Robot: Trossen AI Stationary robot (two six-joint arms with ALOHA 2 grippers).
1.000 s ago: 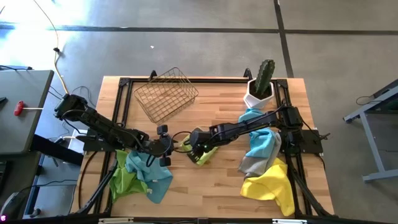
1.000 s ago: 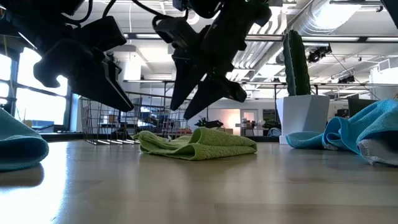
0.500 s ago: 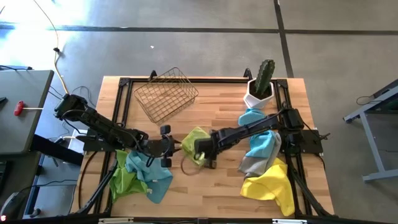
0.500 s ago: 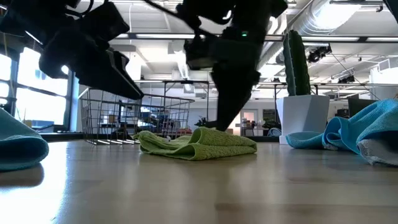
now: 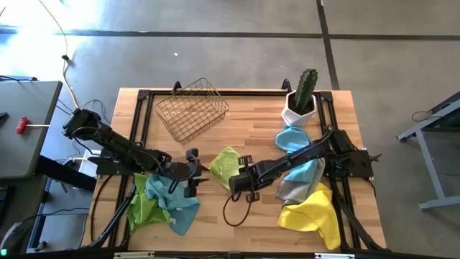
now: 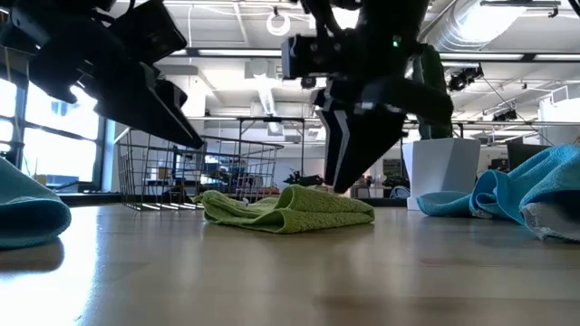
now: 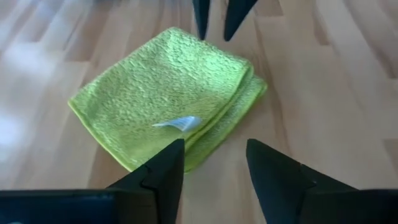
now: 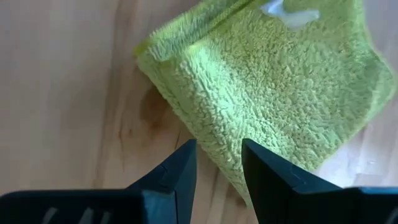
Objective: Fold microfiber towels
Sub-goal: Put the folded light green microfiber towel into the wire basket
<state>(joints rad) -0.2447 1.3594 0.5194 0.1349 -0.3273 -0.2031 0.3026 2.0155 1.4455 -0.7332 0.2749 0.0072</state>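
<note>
A lime green towel (image 5: 225, 164) lies folded flat in the middle of the table; it also shows in the low view (image 6: 288, 210). My left gripper (image 5: 194, 173) is open and empty just left of it, pointing at it (image 7: 214, 149). My right gripper (image 5: 237, 181) hovers at the towel's near right corner with its fingers a little apart, and it is empty (image 8: 217, 149). A light blue towel (image 5: 171, 198) and a lime green towel (image 5: 142, 208) lie crumpled at the near left. A light blue towel (image 5: 300, 155), a grey towel (image 5: 291, 191) and a yellow towel (image 5: 313, 216) lie heaped at the right.
A wire basket (image 5: 190, 109) stands at the far left. A cactus in a white pot (image 5: 302, 97) stands at the far right. A dark cable loop (image 5: 233, 212) hangs from the right gripper. Bare wood shows between the towel and the near edge.
My right gripper has drawn back off the folded lime green towel toward the table's near edge and a little right, uncovering it in the high view. The towel has stayed where it was, folded flat. My left gripper has kept about still beside it.
</note>
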